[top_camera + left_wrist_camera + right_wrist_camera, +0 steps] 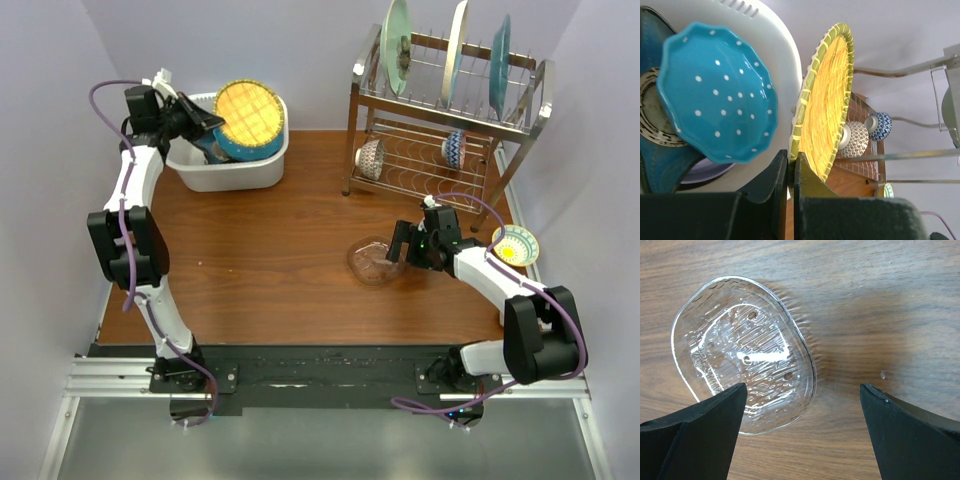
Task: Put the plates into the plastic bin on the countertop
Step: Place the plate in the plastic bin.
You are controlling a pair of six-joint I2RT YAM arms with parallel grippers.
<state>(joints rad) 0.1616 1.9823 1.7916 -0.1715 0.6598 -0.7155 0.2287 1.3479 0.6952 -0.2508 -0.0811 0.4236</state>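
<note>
Currently, the left tool (791, 167) is gripping the amber plate (250, 112) by its rim, holding it at a tilt over the plastic bin (235, 176) at the worktop's (280, 235) far left. Further right, the right tool (802, 390) is hovering wide open over a clear glass dish (740, 350).

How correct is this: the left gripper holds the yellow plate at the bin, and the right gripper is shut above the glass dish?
Not quite: the right gripper is open, not shut, above the glass dish, as the right wrist view shows.
</note>
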